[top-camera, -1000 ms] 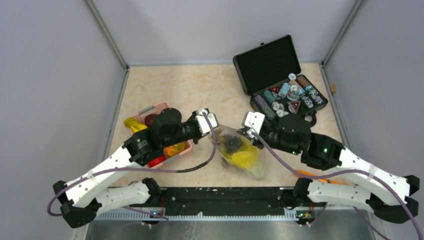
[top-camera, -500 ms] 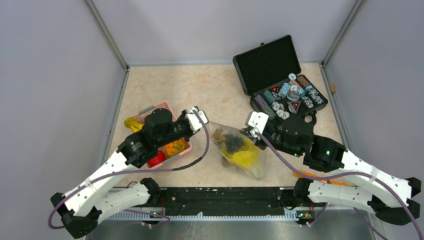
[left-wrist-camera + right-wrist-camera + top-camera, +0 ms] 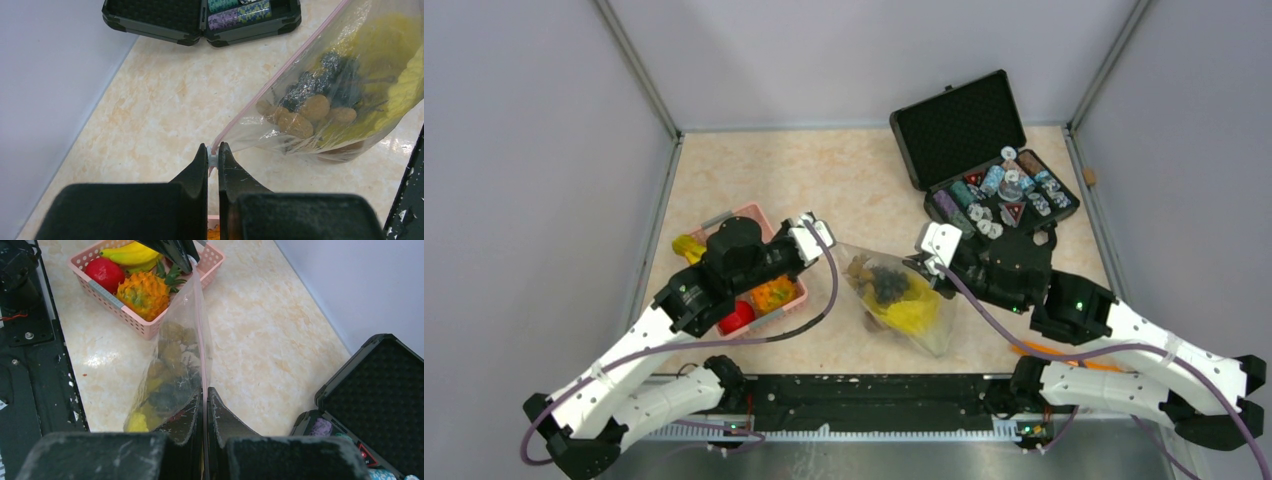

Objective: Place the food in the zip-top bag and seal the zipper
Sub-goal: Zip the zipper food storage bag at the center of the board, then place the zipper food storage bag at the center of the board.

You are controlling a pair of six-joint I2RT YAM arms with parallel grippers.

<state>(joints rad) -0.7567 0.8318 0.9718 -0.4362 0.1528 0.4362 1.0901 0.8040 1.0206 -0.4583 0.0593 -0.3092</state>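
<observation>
The clear zip-top bag (image 3: pixel 899 300) hangs above mid-table, holding a dark grape bunch (image 3: pixel 325 75), brown pieces (image 3: pixel 300 117) and yellow food (image 3: pixel 400 85). Its pink zipper (image 3: pixel 280 75) is stretched taut between my two grippers. My left gripper (image 3: pixel 827 243) is shut on the white slider at the zipper's left end (image 3: pixel 213 159). My right gripper (image 3: pixel 919 265) is shut on the zipper strip at the bag's other end (image 3: pixel 205 390). The bag also shows in the right wrist view (image 3: pixel 175 365), with my left fingers (image 3: pixel 172 250) at its far end.
A pink lattice basket (image 3: pixel 742 211) at the left holds a banana (image 3: pixel 130 255), a red fruit (image 3: pixel 105 272) and a spiky orange fruit (image 3: pixel 145 290). An open black case (image 3: pixel 964 125) of chips stands at back right. An orange stick-like object lies by the right arm.
My left gripper has moved left along the zipper, away from the right gripper. The bag's mouth edge is now drawn out longer and straight. The right gripper has barely moved.
</observation>
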